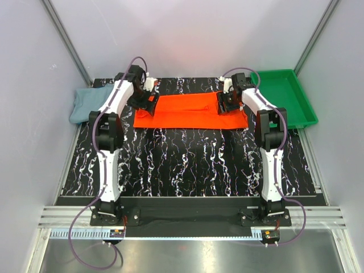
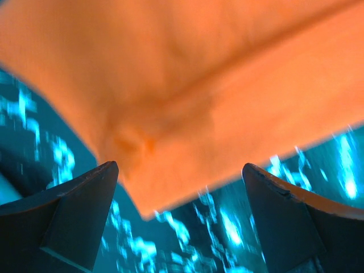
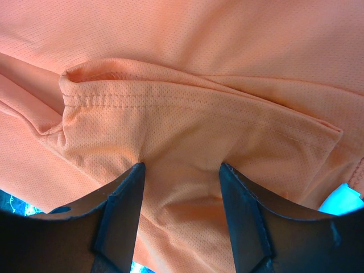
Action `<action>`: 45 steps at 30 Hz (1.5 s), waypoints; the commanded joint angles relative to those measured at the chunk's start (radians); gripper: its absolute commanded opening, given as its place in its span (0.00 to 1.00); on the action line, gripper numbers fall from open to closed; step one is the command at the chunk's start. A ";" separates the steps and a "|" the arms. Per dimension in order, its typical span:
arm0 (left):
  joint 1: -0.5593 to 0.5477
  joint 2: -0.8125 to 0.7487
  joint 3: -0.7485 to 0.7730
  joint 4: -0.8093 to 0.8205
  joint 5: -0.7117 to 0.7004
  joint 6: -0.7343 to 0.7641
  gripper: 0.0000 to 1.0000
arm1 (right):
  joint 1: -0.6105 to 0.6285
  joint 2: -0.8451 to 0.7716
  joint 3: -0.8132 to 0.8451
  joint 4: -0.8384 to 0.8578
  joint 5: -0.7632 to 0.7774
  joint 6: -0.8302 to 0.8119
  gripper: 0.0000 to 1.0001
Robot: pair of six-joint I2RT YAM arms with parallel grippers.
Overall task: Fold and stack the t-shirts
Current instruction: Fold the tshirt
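Step in hand: folding the orange-red t-shirt point(image 1: 190, 112); judged to be an early fold, with no stacking begun.
Orange-red t-shirt: lying flat as a long band across the far part of the counter point(image 1: 187, 165), between the two arms.
Grey-blue t-shirt: point(image 1: 88, 102) sitting folded at the far left edge of the counter, apart from the orange one.
Left gripper: point(image 1: 149, 102) hovering at the shirt's left end; jaws are standing wide and released, with a cloth corner showing between and beyond them in the wrist view point(image 2: 179, 170).
Right gripper: point(image 1: 226, 105) working at the shirt's right end; jaws are standing apart, straddling a hemmed fold point(image 3: 182, 168), not pinching it as far as can be seen.
Green tray: point(image 1: 281, 96) sitting at the far right, just beside the shirt's right end.
Next move, as judged: both jaws needing to be closing on matching edges or corners, then carrying the cloth over evenly.
Risk, as judged: one end lagging and skewing the fold.
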 commanded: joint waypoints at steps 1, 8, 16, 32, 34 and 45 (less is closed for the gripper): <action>-0.009 -0.209 -0.125 0.004 -0.025 -0.003 0.99 | 0.011 0.022 0.009 -0.063 0.028 -0.004 0.63; 0.023 -0.234 -0.235 0.069 -0.019 -0.024 0.99 | 0.011 0.014 0.012 -0.066 0.017 0.001 0.63; 0.073 -0.111 -0.154 0.075 -0.002 -0.015 0.94 | 0.014 0.003 -0.011 -0.061 0.039 -0.004 0.60; 0.080 -0.008 -0.043 0.101 0.020 -0.026 0.31 | 0.029 -0.001 -0.019 -0.057 0.054 -0.022 0.51; 0.080 -0.005 -0.042 0.103 0.017 -0.027 0.31 | 0.031 0.002 -0.017 -0.054 0.052 -0.022 0.51; 0.081 0.038 -0.006 0.115 -0.026 -0.032 0.00 | 0.034 0.005 -0.016 -0.054 0.051 -0.024 0.51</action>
